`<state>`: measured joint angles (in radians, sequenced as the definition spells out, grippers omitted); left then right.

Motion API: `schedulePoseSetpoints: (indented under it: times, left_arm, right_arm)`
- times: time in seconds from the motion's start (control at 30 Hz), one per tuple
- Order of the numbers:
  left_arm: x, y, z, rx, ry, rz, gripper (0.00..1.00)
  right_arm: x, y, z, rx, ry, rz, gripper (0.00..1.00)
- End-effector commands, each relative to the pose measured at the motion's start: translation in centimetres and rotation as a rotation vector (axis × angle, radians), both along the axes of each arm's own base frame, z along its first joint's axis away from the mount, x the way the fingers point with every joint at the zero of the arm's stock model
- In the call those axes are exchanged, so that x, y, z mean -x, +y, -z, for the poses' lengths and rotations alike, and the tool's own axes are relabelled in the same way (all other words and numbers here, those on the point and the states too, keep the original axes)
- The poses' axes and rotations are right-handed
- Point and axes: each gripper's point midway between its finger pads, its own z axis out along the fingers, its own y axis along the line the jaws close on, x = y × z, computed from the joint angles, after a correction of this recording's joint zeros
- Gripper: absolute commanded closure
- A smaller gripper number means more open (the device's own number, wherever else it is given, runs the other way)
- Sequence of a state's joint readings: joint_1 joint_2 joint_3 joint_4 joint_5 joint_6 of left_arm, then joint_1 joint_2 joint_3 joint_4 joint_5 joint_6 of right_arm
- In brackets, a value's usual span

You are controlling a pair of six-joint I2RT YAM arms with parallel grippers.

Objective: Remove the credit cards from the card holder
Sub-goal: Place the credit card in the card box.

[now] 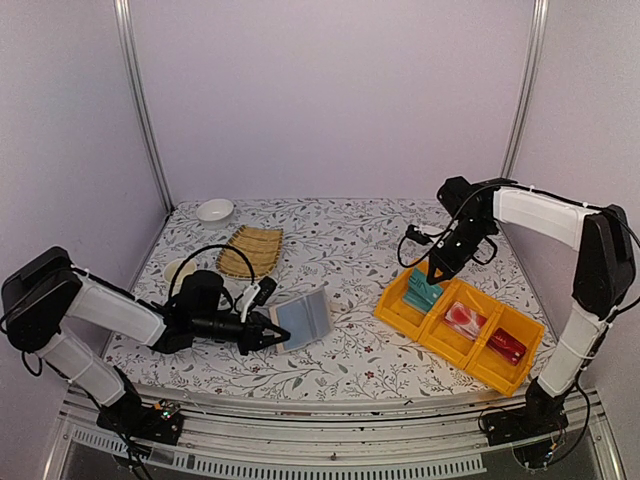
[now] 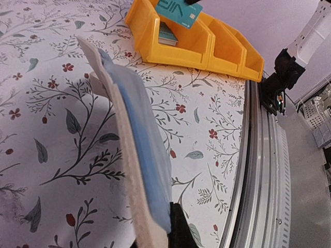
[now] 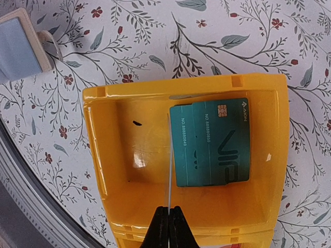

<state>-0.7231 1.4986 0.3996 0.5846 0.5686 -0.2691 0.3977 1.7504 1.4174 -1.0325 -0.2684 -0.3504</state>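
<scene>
Two arms are at work on the flower-patterned table [image 1: 340, 240]. At far left lie one white bowl [image 1: 214, 210] and, just right of it and nearer, one woven bamboo mat [image 1: 250, 250]. Nearer, the left gripper [image 1: 272, 335] is pinched narrow on the left edge of the single card holder [image 1: 305, 318]. The holder is tilted up off the table, with its grey-blue lining facing up and its beige outside facing down. In the left wrist view its snap tab [image 2: 95, 77] hangs from the far edge.

Well to the right stand three yellow trays [image 1: 392, 312] in one row, running from left-far to right-near. The right gripper [image 1: 437, 268] hangs over the leftmost tray, its fingers [image 3: 178, 227] pressed together on one teal credit card [image 2: 178, 13]. From the right wrist camera that card shows only as a thin edge. Below it two more teal cards [image 3: 212, 142] lie flat in that tray, overlapping each other. The middle tray holds one whitish-pink card [image 1: 465, 320] with red on it, and the rightmost tray holds one red card [image 1: 507, 345].
</scene>
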Motion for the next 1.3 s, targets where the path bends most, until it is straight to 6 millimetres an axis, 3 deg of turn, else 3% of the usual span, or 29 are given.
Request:
schedulePoseSetpoints:
  times: [0.0, 0.23, 0.5, 0.73, 0.8, 1.0, 1.27]
  left_arm:
    - [-0.7, 0.0, 0.0, -0.003, -0.019, 0.004, 1.00]
    - [-0.8, -0.2, 0.2, -0.002, -0.009, 0.004, 1.00]
    - [-0.8, 0.1, 0.3, -0.006, -0.003, -0.006, 1.00]
    - [-0.9, 0.0, 0.2, -0.007, -0.003, -0.008, 1.00]
    - [-1.0, -0.1, 0.2, -0.008, -0.001, -0.007, 1.00]
    - [-1.1, 0.0, 0.3, -0.016, 0.003, -0.011, 1.00]
    - [-0.4, 0.1, 1.6, -0.033, 0.091, -0.008, 1.00]
  right_arm:
    - [-0.4, -0.7, 0.1, 0.048, 0.009, -0.012, 0.98]
    - [-1.2, -0.8, 3.3, 0.104, 0.085, -0.021, 0.98]
    - [-4.1, -0.6, 3.0, 0.120, -0.022, -0.022, 0.95]
    - [-4.3, -0.9, 4.2, 0.155, -0.013, -0.040, 0.83]
    - [-4.9, -1.4, 4.0, 0.185, -0.042, -0.025, 0.75]
    - [-7.8, -2.8, 0.9, 0.270, -0.207, 0.073, 0.68]
    - [-8.5, -0.8, -4.8, 0.224, -0.393, 0.059, 0.65]
